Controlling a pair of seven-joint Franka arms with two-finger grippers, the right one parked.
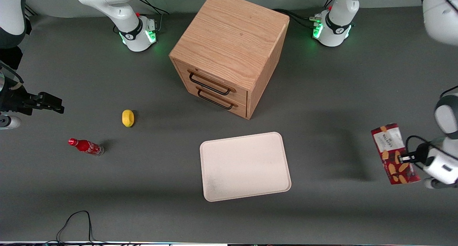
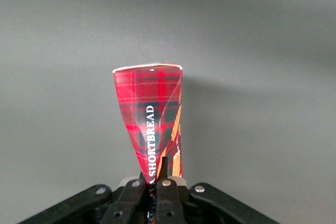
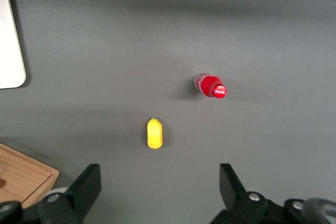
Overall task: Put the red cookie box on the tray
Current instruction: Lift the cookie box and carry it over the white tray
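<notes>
**Cookie box held aloft at the working arm's end**

The red cookie box (image 1: 393, 153) hangs above the grey bench (image 1: 107, 188), pinched at its edge by the hand (image 1: 408, 157), whose 2 fingers are closed tight on it. In the wrist view the red cookie box (image 2: 152, 124) sticks out from the hand (image 2: 156, 182), tartan side showing. The tray (image 1: 245, 166) lies flat on the bench, well apart from the box, toward the middle. A wooden cabinet (image 1: 230, 49) with 2 drawers stands farther from the front camera than the tray. A yellow lemon (image 1: 127, 117) and a small red soda bottle (image 1: 86, 146) lie toward the parked arm's end.
</notes>
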